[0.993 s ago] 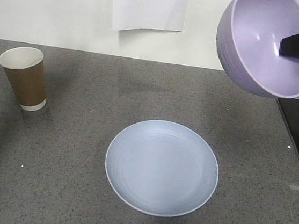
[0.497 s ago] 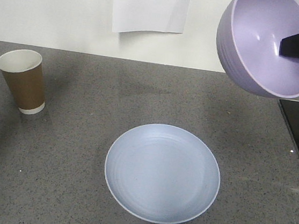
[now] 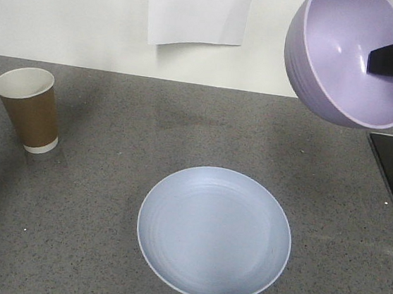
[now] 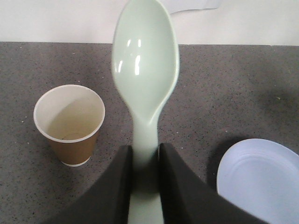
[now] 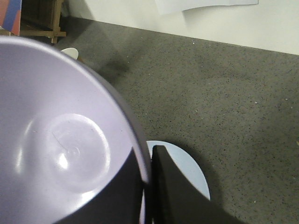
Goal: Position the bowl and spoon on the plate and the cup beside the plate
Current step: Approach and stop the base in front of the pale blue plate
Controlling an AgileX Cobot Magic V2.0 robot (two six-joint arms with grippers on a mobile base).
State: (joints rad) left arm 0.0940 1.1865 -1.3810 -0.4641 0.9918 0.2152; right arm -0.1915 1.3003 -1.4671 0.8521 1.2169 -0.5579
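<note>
My right gripper (image 5: 148, 161) clamps the lavender plastic bowl (image 3: 338, 57) aloft, 1 o'clock of the round pale-blue plate (image 3: 214, 233). Left gripper (image 4: 145, 156) pinches the mint-white plastic spoon (image 4: 145, 60); brown paper cup (image 3: 27, 108) at 10 o'clock.

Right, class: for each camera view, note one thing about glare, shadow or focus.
Front view: small white glints inside the bowl, and a faint soft shadow on the counter behind the plate. Left wrist view: bright glare streaks on the spoon, and a dark shadow at the plate's left edge. Right wrist view: bright glare spots on the bowl's base.
</note>
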